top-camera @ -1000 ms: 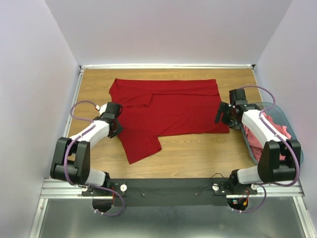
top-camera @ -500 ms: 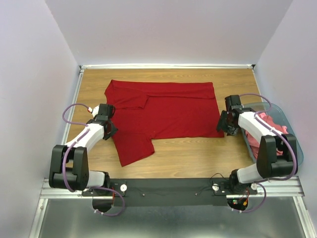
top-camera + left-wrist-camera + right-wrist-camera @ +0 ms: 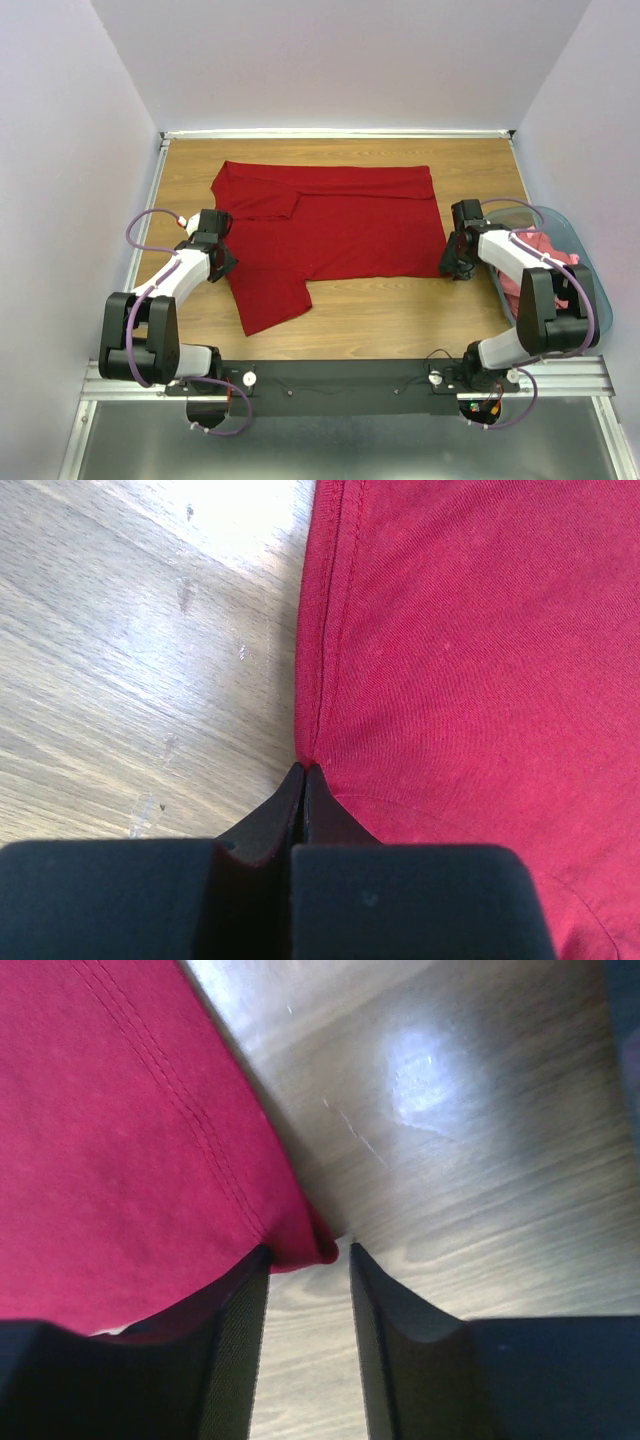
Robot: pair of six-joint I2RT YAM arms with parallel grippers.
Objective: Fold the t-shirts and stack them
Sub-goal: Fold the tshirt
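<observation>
A dark red t-shirt (image 3: 340, 225) lies spread flat on the wooden table (image 3: 400, 310), one sleeve folded in at the upper left. My left gripper (image 3: 224, 262) is low at the shirt's left edge. In the left wrist view it (image 3: 303, 770) is shut, with its tips pinching the hem of the shirt (image 3: 480, 660). My right gripper (image 3: 455, 268) is at the shirt's lower right corner. In the right wrist view it (image 3: 308, 1250) is open, and the corner of the shirt (image 3: 110, 1130) sits loose between its tips. Salmon-pink t-shirts (image 3: 562, 262) lie bunched in the basket.
A grey-blue plastic basket (image 3: 568, 228) stands at the table's right edge, partly hidden behind the right arm. White walls close in the table at the back and both sides. Bare wood shows in front of the shirt.
The red shirt slid slightly left as the left gripper moved left and the right one came down. In the last half second the shirt stays put and the right gripper has shifted slightly nearer.
</observation>
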